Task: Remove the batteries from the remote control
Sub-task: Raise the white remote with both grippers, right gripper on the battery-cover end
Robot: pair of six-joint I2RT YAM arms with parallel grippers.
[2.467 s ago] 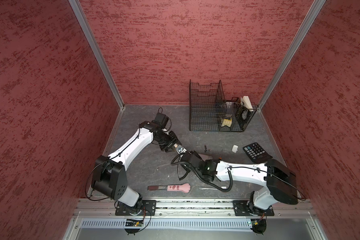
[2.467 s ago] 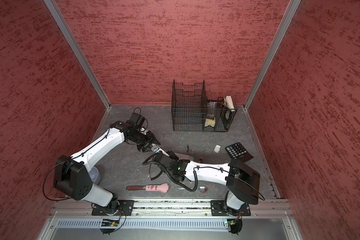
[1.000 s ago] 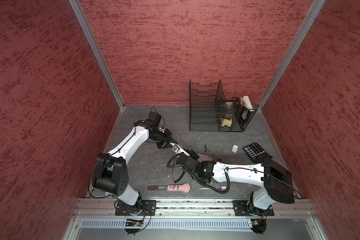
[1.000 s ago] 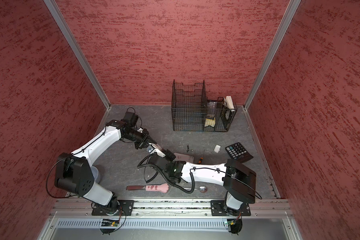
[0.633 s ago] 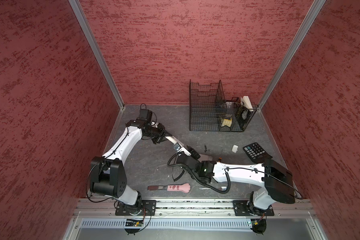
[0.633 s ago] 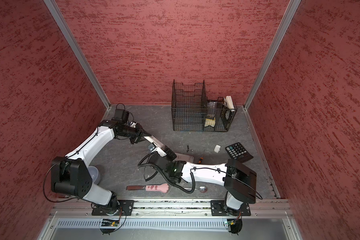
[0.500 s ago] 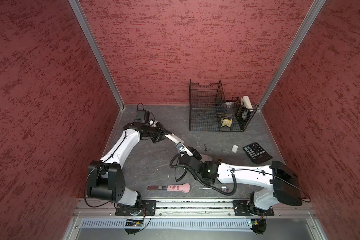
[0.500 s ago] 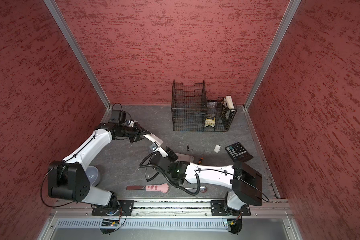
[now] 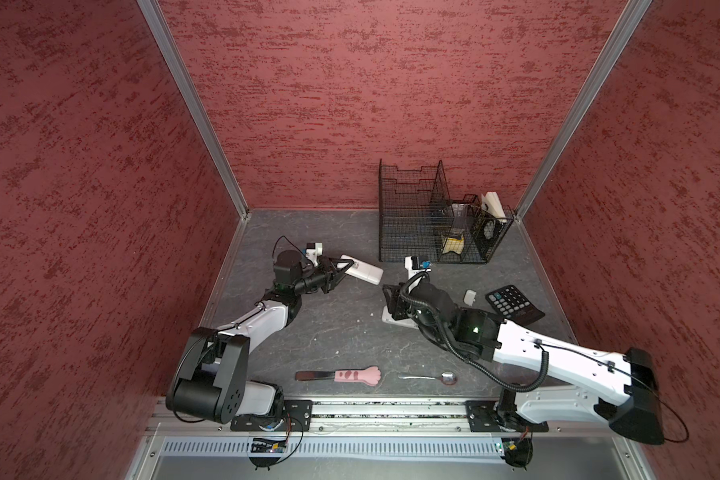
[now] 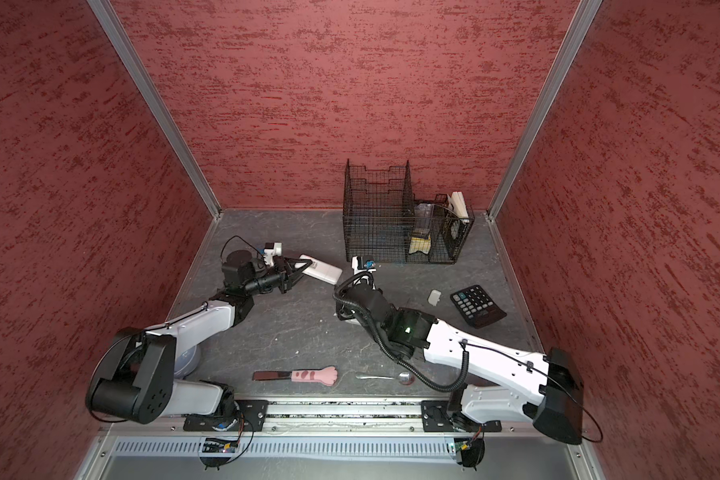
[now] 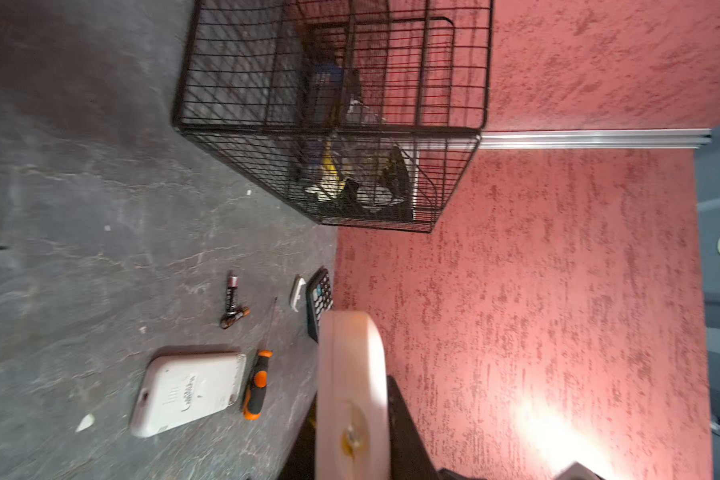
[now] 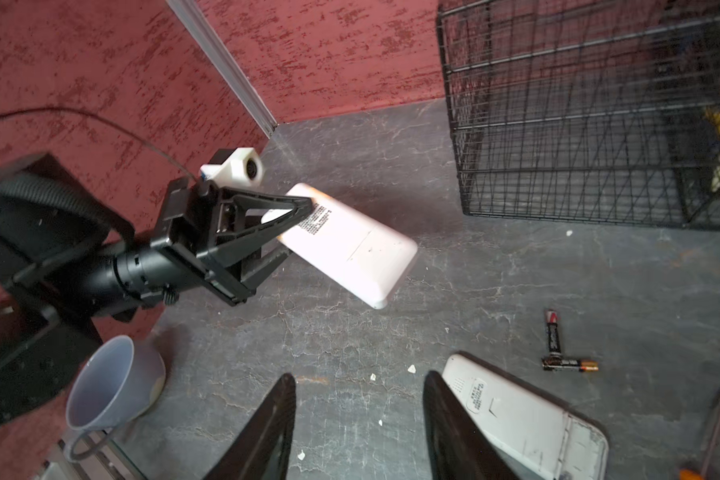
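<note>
In a top view your left hand (image 9: 347, 268) is clamped on one end of a white remote (image 9: 366, 273), holding it tilted above the tabletop (image 9: 329, 324). Your right hand (image 9: 395, 305) hangs over a second remote (image 9: 389, 321).

The left wrist view shows two batteries (image 11: 230, 297) lying on the tabletop, touching end to end in an L, near the second remote and an orange-handled screwdriver (image 11: 255, 386).

In the right wrist view your right hand's jaws stand apart with nothing between them. One finger (image 12: 445, 424) is just beside the second remote, and the batteries lie loose close by.
</note>
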